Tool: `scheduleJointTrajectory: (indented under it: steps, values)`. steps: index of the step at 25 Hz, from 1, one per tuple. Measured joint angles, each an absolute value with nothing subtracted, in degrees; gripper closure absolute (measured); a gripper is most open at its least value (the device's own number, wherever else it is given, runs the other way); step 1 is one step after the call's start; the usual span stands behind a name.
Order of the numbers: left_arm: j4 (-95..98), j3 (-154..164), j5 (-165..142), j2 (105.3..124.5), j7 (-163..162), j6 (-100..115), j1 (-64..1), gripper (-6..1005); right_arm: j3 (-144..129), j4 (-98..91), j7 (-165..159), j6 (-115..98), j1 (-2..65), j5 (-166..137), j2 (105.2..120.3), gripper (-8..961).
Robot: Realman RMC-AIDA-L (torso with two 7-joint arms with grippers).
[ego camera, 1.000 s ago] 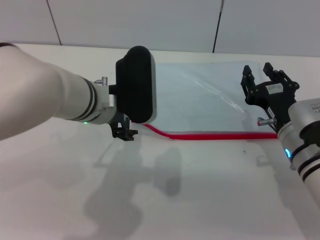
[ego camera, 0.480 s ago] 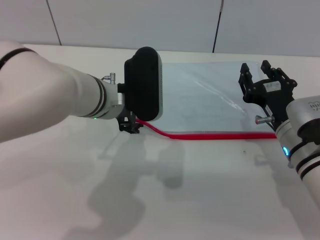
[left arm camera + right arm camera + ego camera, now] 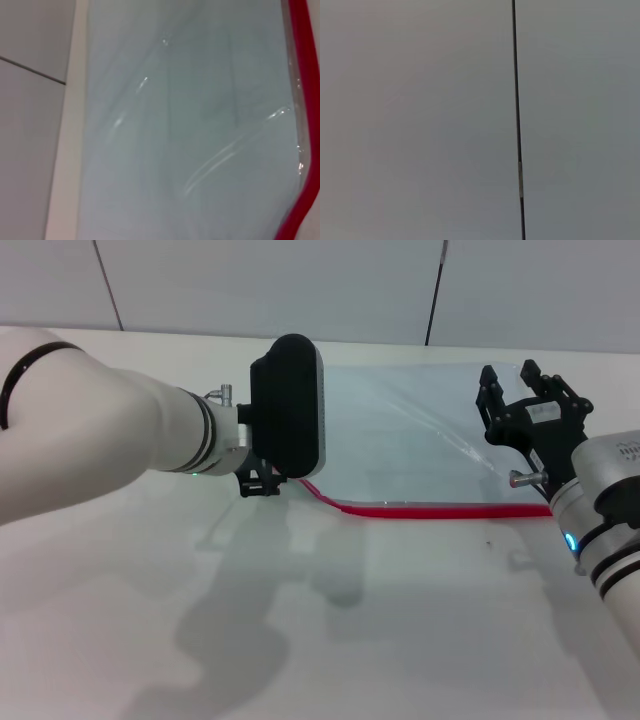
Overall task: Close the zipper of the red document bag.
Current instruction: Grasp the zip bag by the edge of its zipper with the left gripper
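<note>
The red document bag (image 3: 400, 430) lies flat on the white table, a translucent pale blue sheet. Its zipper (image 3: 430, 509) is a thin red strip along the near edge, curving up at the left end. My left gripper (image 3: 259, 483) sits low at that left end, under its black wrist block, just beside the strip's tip. In the left wrist view the bag (image 3: 190, 125) fills the frame with the zipper (image 3: 301, 60) along one side. My right gripper (image 3: 524, 400) hangs open over the bag's right end, holding nothing.
The white table (image 3: 400, 640) stretches toward me in front of the bag. A grey panelled wall (image 3: 300, 285) stands behind the table; the right wrist view shows only this wall (image 3: 420, 120) and a dark seam.
My left arm has moved right and slightly away from me, bringing its gripper to the zipper's left end. The right gripper has barely shifted.
</note>
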State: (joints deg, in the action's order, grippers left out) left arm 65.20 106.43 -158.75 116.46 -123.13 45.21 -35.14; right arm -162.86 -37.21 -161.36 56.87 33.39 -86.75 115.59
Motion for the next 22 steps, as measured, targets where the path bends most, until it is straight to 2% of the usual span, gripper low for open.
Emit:
scheduleJointTrajectory:
  steps: [20, 22]
  values:
    - [61.05, 108.13, -154.76, 116.56, -123.60, 40.71, -36.53, 384, -162.86, -37.10, -161.36, 56.81, 33.84, -86.75, 115.66, 471]
    - [60.60, 108.13, -154.76, 116.58, -123.69, 40.02, -36.55, 407, -162.86, -37.11, -161.36, 56.79, 33.84, -86.75, 115.66, 470]
